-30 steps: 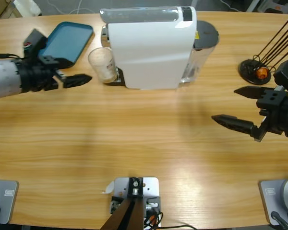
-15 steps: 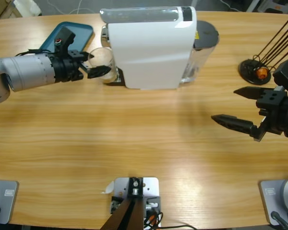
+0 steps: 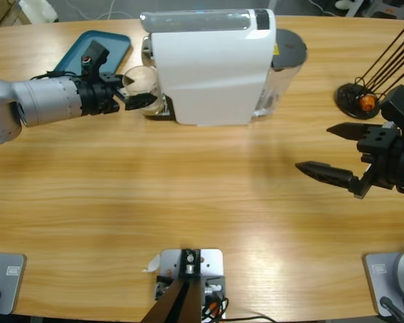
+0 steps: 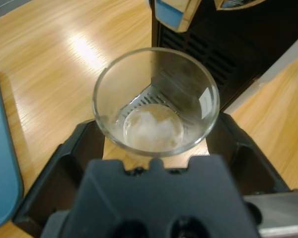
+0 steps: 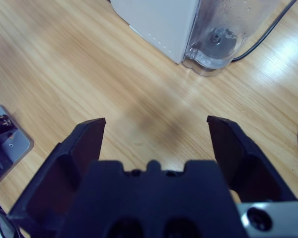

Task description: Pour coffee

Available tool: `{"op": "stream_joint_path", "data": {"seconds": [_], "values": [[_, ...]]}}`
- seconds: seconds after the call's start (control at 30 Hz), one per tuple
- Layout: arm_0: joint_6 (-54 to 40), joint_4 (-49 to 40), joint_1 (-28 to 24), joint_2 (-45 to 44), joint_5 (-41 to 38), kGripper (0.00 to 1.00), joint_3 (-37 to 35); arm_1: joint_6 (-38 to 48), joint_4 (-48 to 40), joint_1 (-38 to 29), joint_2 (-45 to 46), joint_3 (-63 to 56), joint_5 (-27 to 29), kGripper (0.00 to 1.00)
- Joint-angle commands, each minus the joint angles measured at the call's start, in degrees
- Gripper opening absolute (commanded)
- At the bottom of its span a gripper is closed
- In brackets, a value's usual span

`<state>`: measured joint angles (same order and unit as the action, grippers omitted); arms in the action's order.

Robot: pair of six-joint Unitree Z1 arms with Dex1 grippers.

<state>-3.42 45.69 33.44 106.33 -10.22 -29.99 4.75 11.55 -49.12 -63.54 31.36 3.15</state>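
The left gripper (image 3: 140,96) has advanced from beside the tray (image 3: 87,57) to the glass (image 4: 156,101).
Its jaws stand spread around the glass, not visibly clamped; closing comes next. The right gripper (image 3: 330,151) waits wide open, empty.

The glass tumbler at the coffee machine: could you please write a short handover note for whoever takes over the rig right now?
Left gripper: open around the glass tumbler, a jaw on each side; grip not confirmed.
Right gripper: open, empty, away over bare table.
Tumbler stands on the drip tray in front of the white coffee machine; little or no coffee shows inside.
A blue tray lies behind the left arm.
Done: approach to the tumbler.
Left: close, lift out, pour.
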Motion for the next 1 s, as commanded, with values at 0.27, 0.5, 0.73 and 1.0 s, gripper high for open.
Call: {"op": "stream_joint_path", "data": {"seconds": [0.27, 0.5, 0.73, 1.0], "values": [[-0.27, 3.44, -1.03, 5.81, -4.16, 0.825, -1.12, 0.78, 0.49, -0.62, -1.92, 0.53, 0.11, 0.901], [-0.27, 3.74, -2.15, 5.03, -4.19, 0.421, -0.97, 0.78, 0.49, -0.62, -2.11, 0.55, -0.16, 0.899], [-0.36, 3.91, -2.24, 4.91, -5.12, 0.342, -0.6, 0.78, 0.49, -0.62, -2.11, 0.55, -0.16, 0.899], [-0.51, 4.19, -5.53, -0.98, 1.66, 0.347, 2.88, 0.78, 0.49, -0.62, -2.09, 0.55, -0.16, 0.899]]}}
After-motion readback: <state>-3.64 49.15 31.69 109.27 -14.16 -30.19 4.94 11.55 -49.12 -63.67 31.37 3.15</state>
